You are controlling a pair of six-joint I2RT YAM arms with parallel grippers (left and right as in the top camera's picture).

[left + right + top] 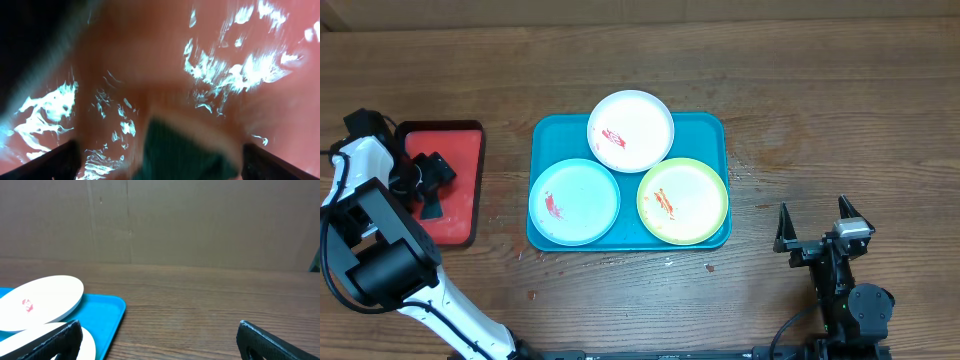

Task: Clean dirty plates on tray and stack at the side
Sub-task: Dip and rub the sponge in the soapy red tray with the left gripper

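Hovering low over the red tray point(460, 150) at the table's left edge: left gripper point(428, 180), released, jaws spread wide. In the left wrist view, dark fingertips point(60, 159) at the two bottom corners, with a dark green block point(182, 150) between them, nearer the right one; contact not discernible through the blur. Beneath, the glossy, blurred red floor of that tray.

Resting near the table's front right edge, well apart from all dishes: right gripper point(813, 222), also released, jaws fully apart, nothing between them. Same spread in its own wrist view point(159, 330), facing out over bare wood, the far right corner of the teal tray point(107, 310) at lower left.

Lying mid-table on the wooden table point(820, 100): teal tray point(710, 128), holding all three dirty plates.
- White plate point(631, 131): far side, tilted, far edge over the tray's rim, touching both other plates; red smear left of centre. Also seen from the right wrist point(42, 302).
- Light blue plate point(574, 201): near left, red smear at its left side.
- Yellow-green plate point(682, 200): near right, orange-red smear left of centre.

Standing behind the table in the right wrist view: plain brown cardboard wall point(200, 220).
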